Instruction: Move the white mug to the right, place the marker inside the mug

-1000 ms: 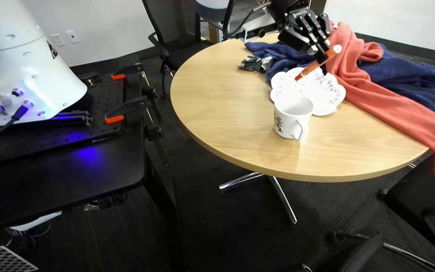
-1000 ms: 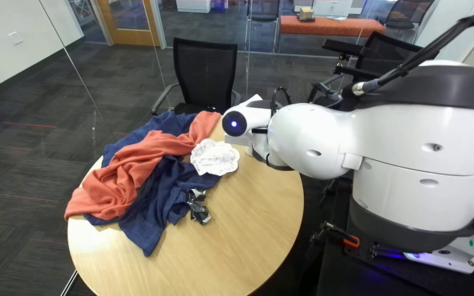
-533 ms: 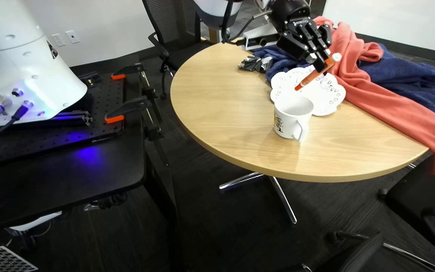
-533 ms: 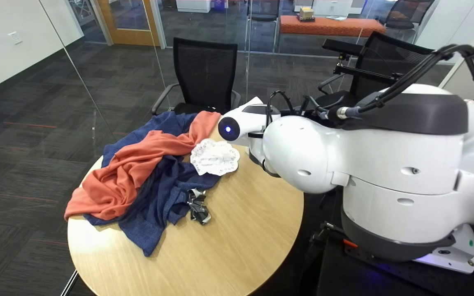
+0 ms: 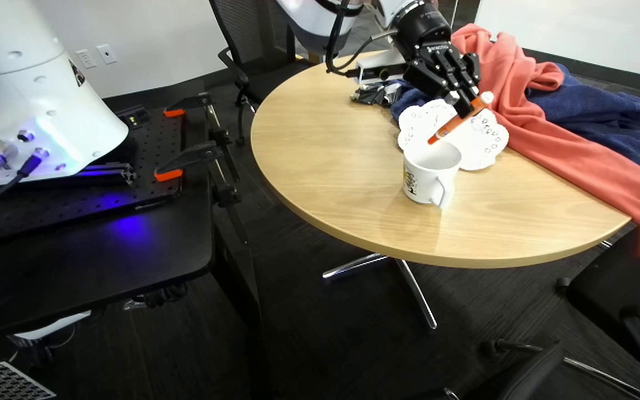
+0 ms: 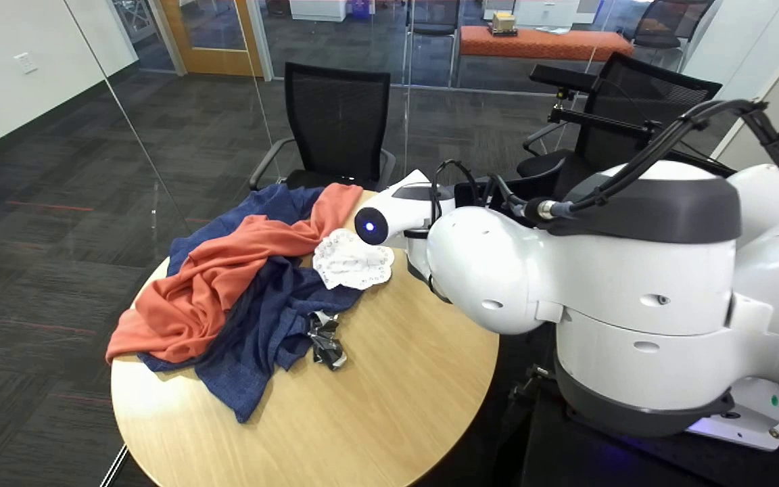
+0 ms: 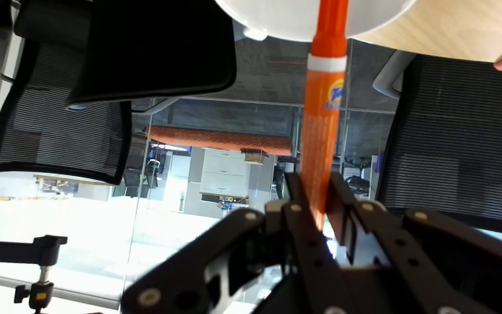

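The white mug stands upright on the table, its handle facing the camera in an exterior view. My gripper is shut on an orange marker, above the doily and behind the mug. The marker slants, with its red end down, close to the mug's far rim in that view. In the wrist view the gripper pinches the marker, and its red end overlaps the mug's white opening. I cannot tell whether the end is inside the rim. The arm hides mug and gripper in an exterior view.
A white lace doily lies beside the mug on the round wooden table. A salmon cloth and a navy cloth lie heaped past it. A crumpled black-silver wrapper lies near the navy cloth. Chairs stand around the table.
My gripper has moved down and toward the mug with the marker in it. The marker's red end is now near the mug's rim. The mug and cloths have not moved.
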Available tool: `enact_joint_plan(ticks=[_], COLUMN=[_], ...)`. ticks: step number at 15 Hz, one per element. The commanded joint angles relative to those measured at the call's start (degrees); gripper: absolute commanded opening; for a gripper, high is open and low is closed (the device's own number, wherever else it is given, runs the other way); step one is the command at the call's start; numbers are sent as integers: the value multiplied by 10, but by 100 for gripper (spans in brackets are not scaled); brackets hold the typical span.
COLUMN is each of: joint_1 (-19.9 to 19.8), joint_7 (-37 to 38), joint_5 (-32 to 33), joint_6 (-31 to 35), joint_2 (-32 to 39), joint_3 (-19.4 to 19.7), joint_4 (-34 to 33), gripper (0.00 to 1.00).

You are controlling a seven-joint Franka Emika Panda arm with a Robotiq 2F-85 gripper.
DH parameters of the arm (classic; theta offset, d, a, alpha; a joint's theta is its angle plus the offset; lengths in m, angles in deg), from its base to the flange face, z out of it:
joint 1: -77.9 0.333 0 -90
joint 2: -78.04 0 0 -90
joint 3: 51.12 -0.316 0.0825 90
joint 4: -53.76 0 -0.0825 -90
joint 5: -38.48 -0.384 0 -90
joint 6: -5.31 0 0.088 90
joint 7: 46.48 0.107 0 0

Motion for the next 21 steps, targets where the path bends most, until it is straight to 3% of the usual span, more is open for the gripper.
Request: enact_joint_plan(ticks=[1, 2, 9, 10, 16, 21], joint_1=[-8, -7, 3, 4, -5, -4], joint_7=[-9, -9, -31, -43, -224, -394], joint_5=[0, 0, 8, 11, 20, 16], joint_6=[-26, -27, -11, -3, 67, 80], joint_2=[9, 9, -20, -29, -131, -210], joint_3=[-6, -7, 10, 14, 34, 35], joint_4=[-21, -21, 4, 9, 37, 59], gripper=[43, 44, 96, 99, 100, 100])
